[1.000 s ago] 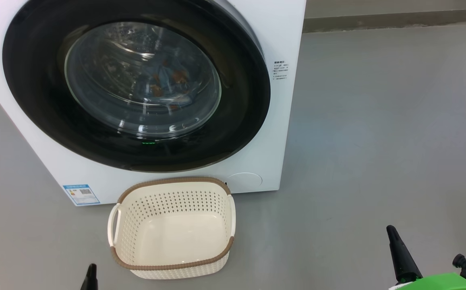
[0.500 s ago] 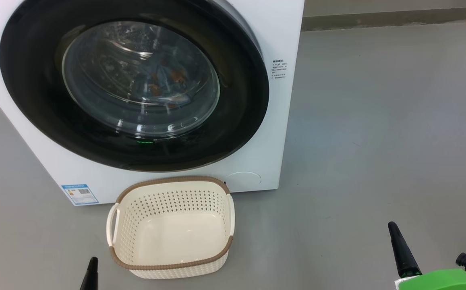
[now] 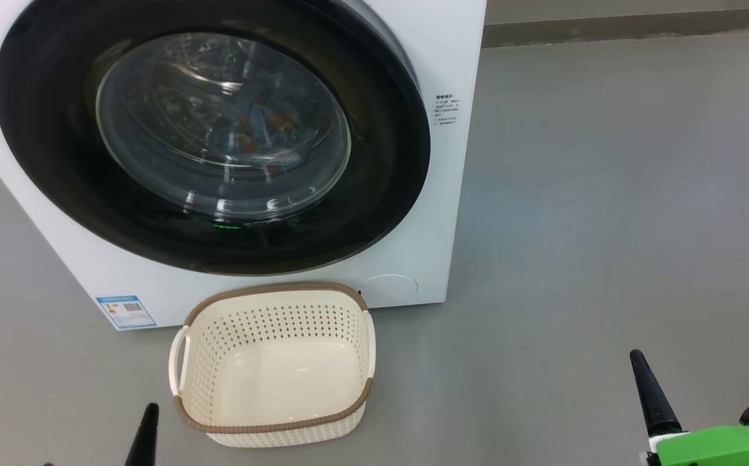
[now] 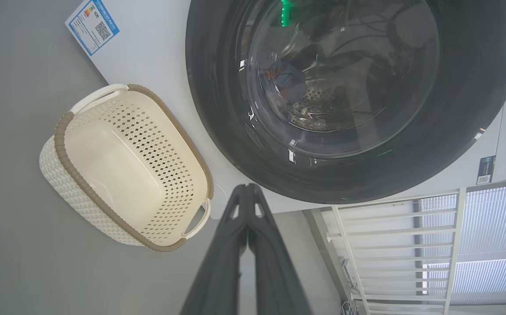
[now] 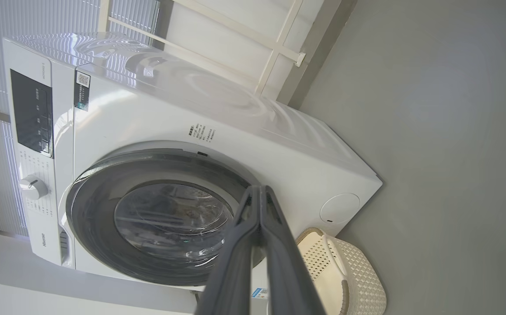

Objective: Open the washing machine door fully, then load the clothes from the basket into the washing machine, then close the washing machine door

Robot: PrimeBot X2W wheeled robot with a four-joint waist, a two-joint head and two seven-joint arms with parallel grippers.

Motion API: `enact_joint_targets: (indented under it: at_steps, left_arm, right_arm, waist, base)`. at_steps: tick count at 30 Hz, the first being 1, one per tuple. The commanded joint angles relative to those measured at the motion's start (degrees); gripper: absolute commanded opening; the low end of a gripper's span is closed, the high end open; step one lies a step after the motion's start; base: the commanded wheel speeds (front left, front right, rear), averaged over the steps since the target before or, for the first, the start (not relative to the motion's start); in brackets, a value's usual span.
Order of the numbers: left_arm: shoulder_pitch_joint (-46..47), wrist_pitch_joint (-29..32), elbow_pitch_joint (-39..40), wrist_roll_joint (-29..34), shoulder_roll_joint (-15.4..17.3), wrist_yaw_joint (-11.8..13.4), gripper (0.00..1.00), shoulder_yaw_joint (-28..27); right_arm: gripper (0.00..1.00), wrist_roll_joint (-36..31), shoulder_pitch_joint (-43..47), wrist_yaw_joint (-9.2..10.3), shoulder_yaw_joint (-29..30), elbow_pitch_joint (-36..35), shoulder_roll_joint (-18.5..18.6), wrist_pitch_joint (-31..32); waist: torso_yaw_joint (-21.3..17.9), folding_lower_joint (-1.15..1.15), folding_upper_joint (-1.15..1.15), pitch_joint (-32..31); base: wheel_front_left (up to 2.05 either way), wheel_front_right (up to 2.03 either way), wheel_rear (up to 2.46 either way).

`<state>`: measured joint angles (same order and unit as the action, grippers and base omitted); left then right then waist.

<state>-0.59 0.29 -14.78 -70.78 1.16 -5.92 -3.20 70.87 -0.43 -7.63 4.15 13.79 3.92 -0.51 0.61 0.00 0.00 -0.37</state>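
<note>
Grey floor [image 3: 607,194] holds the basket [image 3: 274,362] before the washing machine door [image 3: 380,194], shut over the clothes [image 3: 264,123]. Left gripper [image 3: 149,414] beside the basket and right gripper [image 3: 636,356] well apart, both pinched together, have crept forward.

Floor [image 3: 607,194]: smooth matt grey.
Skirting [image 3: 633,29]: darker strip along the wall's foot.
Railing [image 4: 392,245]: white bars against a pale wall.
Blinds [image 4: 493,245]: white slats, bluish light.
</note>
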Motion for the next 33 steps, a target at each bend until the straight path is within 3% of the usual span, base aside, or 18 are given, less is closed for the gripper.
enact_joint_targets:
  at_steps: [1,33]
  left_arm:
    - [3.1,0.6,1.1,-2.0,1.2,-0.7,0.0,-1.7]
    - [6.5,5.8,0.7,-20.1,1.7,-1.5,0.0,-3.2]
  right_arm:
    - [0.0,2.0,-3.0,0.05,-0.7,-1.2,0.3,0.6]
    - [0.0,20.6,-5.5,0.14,1.4,0.1,-0.4,6.0]
  waist:
    - [0.0,0.0,0.0,0.0]
    - [-0.6,0.0,0.0,0.5]
  base:
    - [0.0,0.0,0.0]
    - [0.0,0.0,0.0]
